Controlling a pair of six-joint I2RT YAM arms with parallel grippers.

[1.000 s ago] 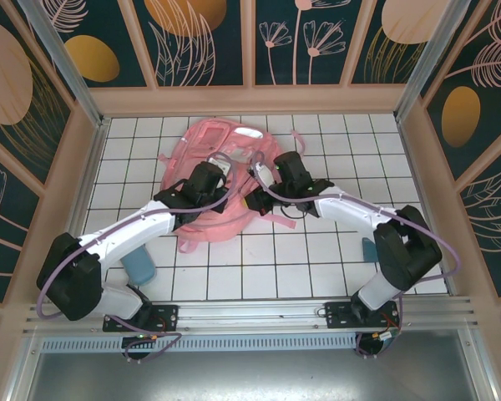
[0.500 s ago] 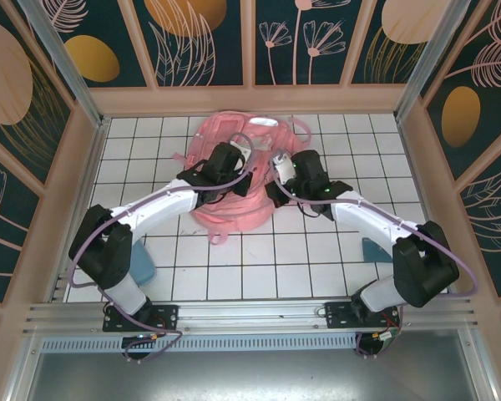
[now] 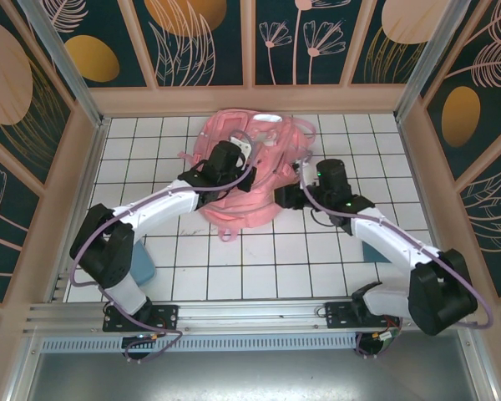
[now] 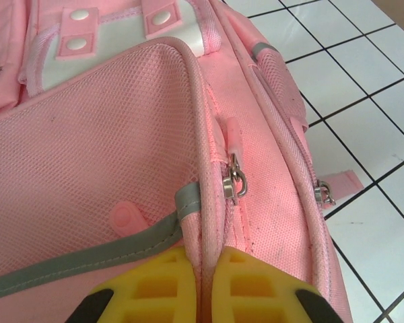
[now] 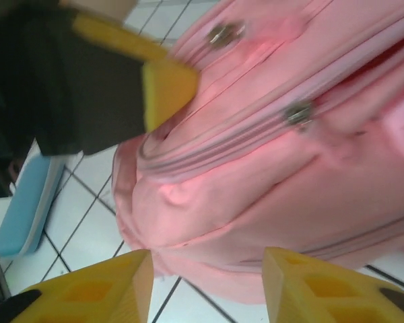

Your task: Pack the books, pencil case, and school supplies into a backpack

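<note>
The pink backpack (image 3: 259,142) lies at the back middle of the tiled table. My left gripper (image 3: 238,171) rests on top of it. In the left wrist view the gripper (image 4: 205,272) is shut on a pink piped seam of the backpack (image 4: 94,161), just below a metal zip pull (image 4: 234,182). My right gripper (image 3: 284,199) is at the backpack's right side. In the right wrist view it (image 5: 205,282) stands open, its yellow fingers (image 5: 108,289) apart with nothing between them, close to the backpack (image 5: 269,168). The books are out of view.
A light blue case (image 3: 142,269) lies on the tiles by the left arm's base, and also shows in the right wrist view (image 5: 27,202). The left gripper's yellow finger (image 5: 165,84) is close above the backpack there. Wooden walls (image 3: 250,100) ring the table.
The left gripper has dragged the backpack mainly to the right. The right gripper, shut on the backpack before, has opened, let go and drawn back to the right.
</note>
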